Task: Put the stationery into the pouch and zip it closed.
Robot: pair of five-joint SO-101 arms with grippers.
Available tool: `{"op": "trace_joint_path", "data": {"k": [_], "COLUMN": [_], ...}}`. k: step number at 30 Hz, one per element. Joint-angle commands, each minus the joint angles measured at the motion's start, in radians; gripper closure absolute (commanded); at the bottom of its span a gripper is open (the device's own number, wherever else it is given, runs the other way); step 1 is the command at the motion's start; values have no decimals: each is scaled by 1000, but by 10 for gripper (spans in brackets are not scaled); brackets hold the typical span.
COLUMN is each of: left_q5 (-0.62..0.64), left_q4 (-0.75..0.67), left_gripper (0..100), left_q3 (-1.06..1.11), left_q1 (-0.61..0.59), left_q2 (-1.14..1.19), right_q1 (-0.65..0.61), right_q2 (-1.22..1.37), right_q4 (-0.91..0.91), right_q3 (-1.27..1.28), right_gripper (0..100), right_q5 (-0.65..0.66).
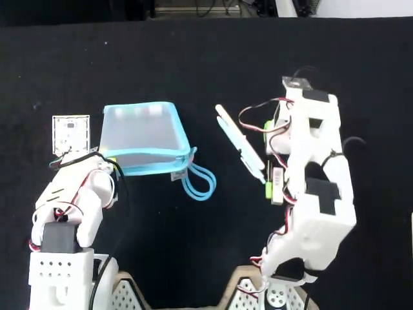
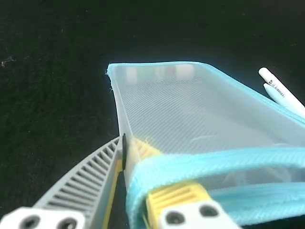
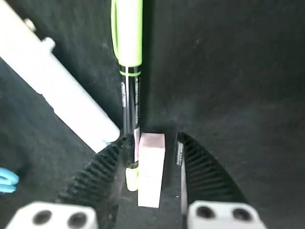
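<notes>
Right gripper [image 3: 151,141]: fingers apart, straddling two items.
- Eraser [image 3: 151,169] sits between the fingers, roughly centred. Its long axis runs parallel to them, so the pads would close across its short side.
- Green pen [image 3: 127,57] lies just beside the eraser, in the gap between it and the finger on the white pens' side. Same axis, and the barrel runs out well past the fingertips.
- White pens [image 3: 59,93] lie outside that finger at an angle, not in the gap.

My read is that closing now pinches pen and eraser together. The eraser is the wider one, so the pen may sit loose or roll.

Left gripper [image 2: 127,151]: clamped on the pouch [image 2: 190,112] at a corner of its zip edge, yellow finger on one side of the fabric and grey finger on the other. The mouth looks held partly open.

The pouch is well apart from the right fingers, off past the white pens. The right arm is the nearer one to all the stationery, and the left arm is busy holding the pouch.
</notes>
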Motion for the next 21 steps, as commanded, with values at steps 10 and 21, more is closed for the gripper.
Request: {"op": "trace_joint_path", "data": {"k": [10, 21], "left_q5": [8, 8], "left_q4": [-28, -26], "left_gripper": [970, 970], "left_q3": [-13, -13], "left_q1": [10, 10], "left_q2": [-11, -11], "right_q1": [-57, -41], "right_q2": [31, 24], "right_q4": [48, 153], "right_q3": [-54, -56], "right_gripper": [858, 859], "right_q5": [135, 238]}}
